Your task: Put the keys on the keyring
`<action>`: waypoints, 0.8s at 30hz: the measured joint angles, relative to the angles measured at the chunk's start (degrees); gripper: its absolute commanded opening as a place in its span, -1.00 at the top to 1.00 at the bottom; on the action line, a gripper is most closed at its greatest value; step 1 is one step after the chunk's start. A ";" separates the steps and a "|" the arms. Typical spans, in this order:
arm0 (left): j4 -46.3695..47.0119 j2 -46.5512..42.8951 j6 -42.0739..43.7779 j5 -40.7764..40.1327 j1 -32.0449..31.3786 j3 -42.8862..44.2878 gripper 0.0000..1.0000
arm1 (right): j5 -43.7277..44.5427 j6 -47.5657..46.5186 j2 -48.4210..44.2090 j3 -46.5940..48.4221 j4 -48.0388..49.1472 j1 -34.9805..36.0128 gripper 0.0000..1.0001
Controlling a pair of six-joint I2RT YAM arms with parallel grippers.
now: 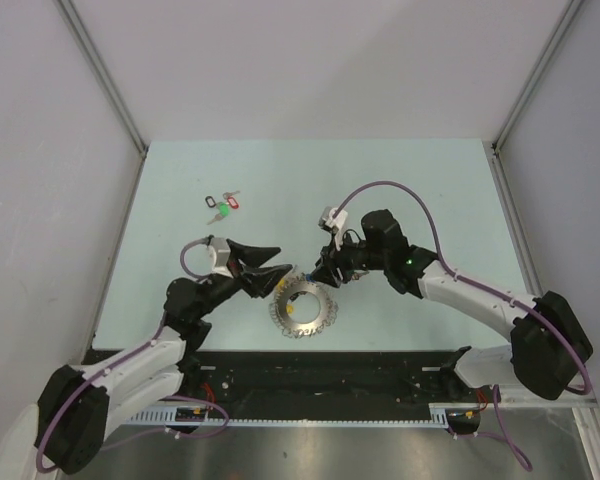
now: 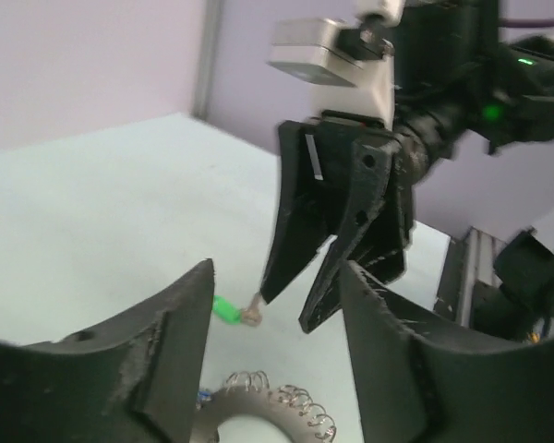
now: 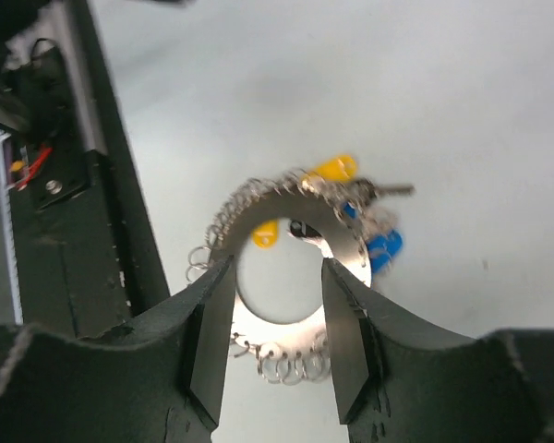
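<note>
Keyring (image 1: pixel 303 308) lies flat on the table (image 1: pixel 180 180) between the 2 arms. Right gripper (image 1: pixel 318 277) hangs over its far edge, jaws apart and empty. The green-tagged key (image 2: pixel 226 310) lies on the table, well clear of the fingertips. Blue-tagged key (image 3: pixel 383 247) sits at the ring's rim. Left gripper (image 1: pixel 283 259) is spread wide just beside the ring, holding nothing.

**Table** (image 1: pixel 410 175): pale green top, seen from above. **Key bunch** (image 1: pixel 221 205), far-left area of table: black, red & green tags, packed together. **Alu. posts** (image 1: pixel 100 72) (image 1: pixel 538 75) rise at far corners, w/ grey walls between. **Black rail** (image 1: pixel 320 375) runs along near edge. **Yellow tags** (image 3: pixel 335 169), two, right-wrist view.
</note>
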 measured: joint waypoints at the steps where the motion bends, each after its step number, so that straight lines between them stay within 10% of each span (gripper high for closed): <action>1: -3.54 -1.38 -0.59 -1.81 -0.04 0.42 -0.49 | 2.49 1.22 -0.15 0.00 -1.57 -0.09 0.05; 5: -16.59 -6.73 -4.96 -9.88 -0.15 1.73 -0.99 | 11.06 6.49 0.04 0.00 -7.02 -0.42 0.06; 16: -40.09 -23.87 -14.21 -26.03 -0.26 2.16 -0.97 | 21.84 16.57 1.03 -5.18 -11.32 -5.51 0.00; 24: -63.58 -4.59 -5.49 -25.68 -1.88 23.98 -1.00 | 23.08 20.24 -4.17 -7.50 -6.21 -10.97 -0.15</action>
